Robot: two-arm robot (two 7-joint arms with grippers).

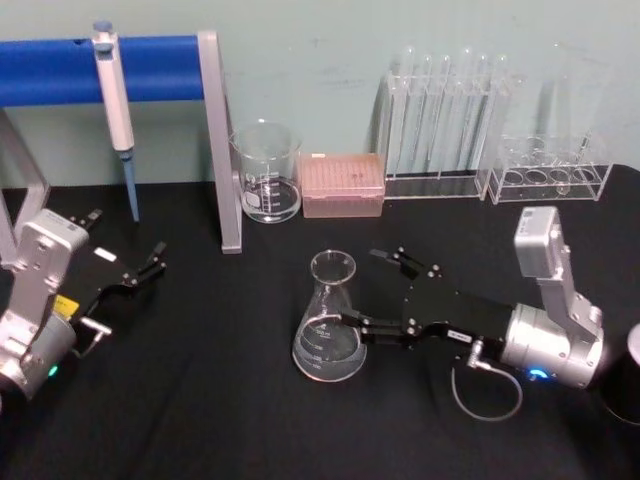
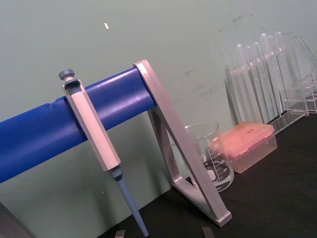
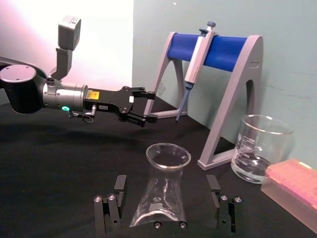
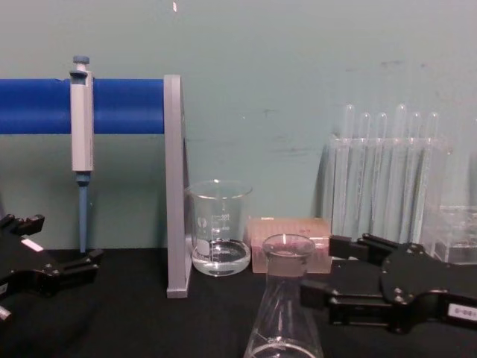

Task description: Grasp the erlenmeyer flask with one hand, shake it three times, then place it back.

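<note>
a: we have the erlenmeyer flask (image 1: 330,320) just below the middle of the head view, upright on the black table (image 1: 200,400).

b: and the right gripper (image 1: 365,290) reaches in from the lower right, lying low and pointing left at it. we see its pincer released, jaws spread wide.

a: the right wrist view makes it plain for us: the flask sits low in the centre of the frame, between the two fingers (image 3: 118,191), with dark cloth showing between the glass and each one.

b: so nothing is gripped. in the head view the nearer finger ends right at the flask's upper body. touching or not, we cannot tell.

a: at the upper left of the right wrist view we spot the left gripper (image 3: 147,106), above the table and well apart from the flask, its fingers parted too and holding nothing.

b: along the top of the head view we get the beaker (image 1: 266,172) with a little clear liquid at the bottom, the pink tip box (image 1: 342,185) just beside it on the right, then the test tube rack (image 1: 440,130).

a: and at the upper left, the pipette (image 1: 115,100) hangs on the blue-barred stand (image 1: 150,68).
</note>
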